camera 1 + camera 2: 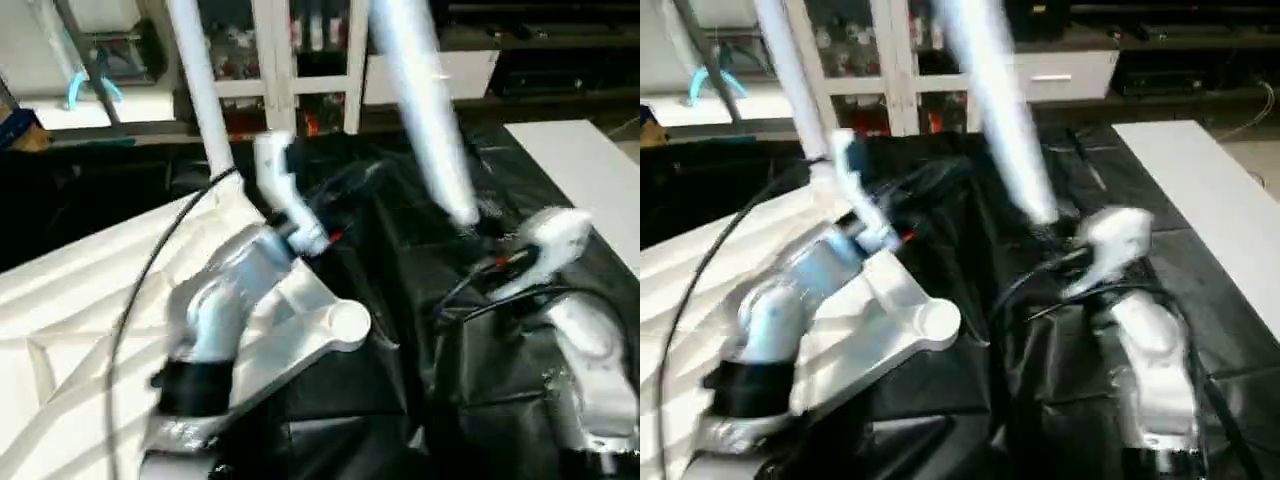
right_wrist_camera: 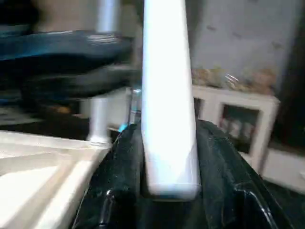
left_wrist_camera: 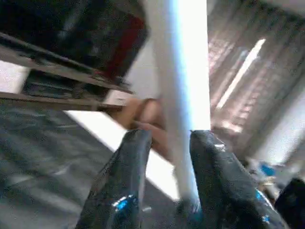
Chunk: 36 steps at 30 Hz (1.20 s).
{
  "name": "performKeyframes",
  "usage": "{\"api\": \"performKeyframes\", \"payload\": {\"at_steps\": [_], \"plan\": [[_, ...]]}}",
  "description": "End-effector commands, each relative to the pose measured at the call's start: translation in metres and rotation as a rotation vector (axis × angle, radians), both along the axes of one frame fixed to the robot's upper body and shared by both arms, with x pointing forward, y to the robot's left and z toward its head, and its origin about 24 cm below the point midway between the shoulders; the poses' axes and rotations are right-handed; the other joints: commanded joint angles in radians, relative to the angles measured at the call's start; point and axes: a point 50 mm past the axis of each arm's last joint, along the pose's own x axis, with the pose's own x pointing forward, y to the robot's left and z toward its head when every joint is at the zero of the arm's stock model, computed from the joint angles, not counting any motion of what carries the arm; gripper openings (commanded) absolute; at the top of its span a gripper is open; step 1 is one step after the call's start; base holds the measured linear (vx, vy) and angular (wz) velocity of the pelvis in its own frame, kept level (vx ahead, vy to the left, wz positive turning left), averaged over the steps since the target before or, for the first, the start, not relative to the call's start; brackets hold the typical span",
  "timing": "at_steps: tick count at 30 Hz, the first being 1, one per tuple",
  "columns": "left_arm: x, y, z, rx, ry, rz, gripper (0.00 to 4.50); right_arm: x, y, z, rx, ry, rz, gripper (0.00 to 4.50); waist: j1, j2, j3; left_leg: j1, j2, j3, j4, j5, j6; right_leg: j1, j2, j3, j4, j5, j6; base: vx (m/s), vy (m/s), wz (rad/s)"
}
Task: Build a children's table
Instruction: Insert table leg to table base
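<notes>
White leg point(image 2: 167, 119) clamped, right end effector point(image 2: 167, 191).

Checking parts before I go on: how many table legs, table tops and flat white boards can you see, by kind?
Table legs: 2, one standing in the top's corner, one in the right gripper
Table tops: 1
Flat white boards: 1
Total: 4

A white tube leg point(image 3: 178, 95) stands between the left tool's point(image 3: 169, 143) two parted black fingers point(image 3: 128, 176).
</notes>
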Motion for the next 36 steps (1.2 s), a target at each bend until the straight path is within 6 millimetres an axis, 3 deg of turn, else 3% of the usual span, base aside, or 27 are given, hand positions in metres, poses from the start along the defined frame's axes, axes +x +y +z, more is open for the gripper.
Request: {"api": "performKeyframes", "payload": {"at_steps": [1, 5, 10, 11, 15, 20, 30, 36], "plan": [[0.004, -0.002, 0.003, -0.048, 0.041, -0.009, 1.95, -0.006, 0.016, 0.006, -0.07, -0.046, 0.089, 1.19, 0.0, -0.012, -0.07, 0.034, 0.051, -0.034, -0.066, -0.197, 0.056, 0.03, -0.051, 0.03, -0.083, -0.053, -0.223, 0.0, 0.0, 0.0], [0.003, -0.001, 0.011, -0.135, 0.062, -0.027, 2.13, -0.008, 0.023, 0.003, -0.108, -0.056, 0.12, 1.19, -0.003, -0.011, -0.069, 0.036, 0.053, -0.036, -0.068, -0.218, 0.056, 0.029, -0.049, 0.029, -0.087, -0.113, -0.22, 0.0, 0.0, 0.0], [-0.002, 0.004, 0.019, -0.248, 0.06, -0.094, 2.5, -0.011, 0.026, 0.002, -0.114, -0.04, 0.125, 1.19, -0.006, -0.012, -0.069, 0.035, 0.054, -0.035, -0.066, -0.202, 0.067, 0.031, -0.05, 0.03, -0.084, -0.079, -0.227, 0.0, 0.0, 0.0], [-0.003, 0.005, 0.019, -0.246, 0.059, -0.097, 2.74, -0.011, 0.026, 0.002, -0.118, -0.04, 0.125, 1.19, -0.005, -0.011, -0.07, 0.035, 0.054, -0.036, -0.066, -0.202, 0.067, 0.031, -0.05, 0.03, -0.083, -0.081, -0.228, 0.0, 0.0, 0.0], [-0.002, 0.002, 0.017, -0.192, 0.041, -0.078, 3.01, -0.011, 0.028, 0.001, -0.152, -0.049, 0.141, 1.19, -0.004, -0.012, -0.069, 0.037, 0.055, -0.037, -0.068, -0.214, 0.061, 0.03, -0.047, 0.031, -0.086, -0.099, -0.216, 0.0, 0.0, 0.0], [0.008, 0.005, 0.008, -0.124, 0.105, 0.022, 3.07, -0.009, 0.029, 0.002, -0.139, -0.061, 0.103, 1.19, -0.006, -0.012, -0.069, 0.037, 0.055, -0.037, -0.068, -0.218, 0.051, 0.03, -0.049, 0.032, -0.086, -0.099, -0.207, 0.0, 0.0, 0.0], [0.008, 0.008, 0.007, -0.15, 0.122, 0.041, 2.15, -0.008, 0.03, 0.004, -0.136, -0.069, 0.059, 1.19, -0.006, -0.01, -0.072, 0.036, 0.053, -0.036, -0.063, -0.184, 0.071, 0.032, -0.049, 0.03, -0.081, -0.052, -0.223, 0.0, 0.0, 0.0], [0.01, 0.01, 0.007, -0.158, 0.129, 0.068, 1.7, -0.009, 0.032, 0.002, -0.139, -0.067, 0.053, 1.19, -0.007, -0.008, -0.072, 0.038, 0.054, -0.037, -0.066, -0.208, 0.056, 0.032, -0.048, 0.03, -0.082, -0.064, -0.22, 0.0, 0.0, 0.0]]}}
